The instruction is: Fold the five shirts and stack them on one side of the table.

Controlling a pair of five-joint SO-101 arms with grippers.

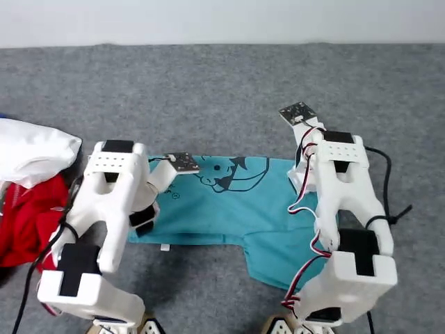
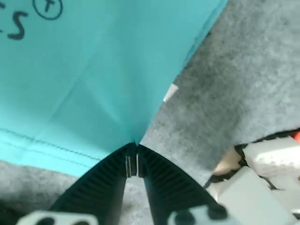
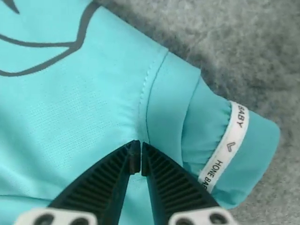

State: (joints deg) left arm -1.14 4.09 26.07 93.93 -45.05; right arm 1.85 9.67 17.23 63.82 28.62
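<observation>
A teal shirt (image 1: 229, 205) with a dark line drawing lies spread on the grey felt table (image 1: 208, 90), between the two arms. In the left wrist view, my left gripper (image 2: 132, 161) is shut on a pinched fold of the teal shirt (image 2: 93, 84) near its hem edge. My right gripper (image 3: 137, 157) is shut on the teal shirt (image 3: 70, 103) at the seam where the collar with a white printed band joins the body. From above, the left arm (image 1: 111, 195) covers the shirt's left end and the right arm (image 1: 341, 188) its right end.
A heap of other shirts, white (image 1: 31, 149) over red (image 1: 28, 216), sits at the table's left edge. A small white tag (image 2: 171, 92) pokes out from under the teal shirt's edge. Bare grey felt stretches across the far half of the table.
</observation>
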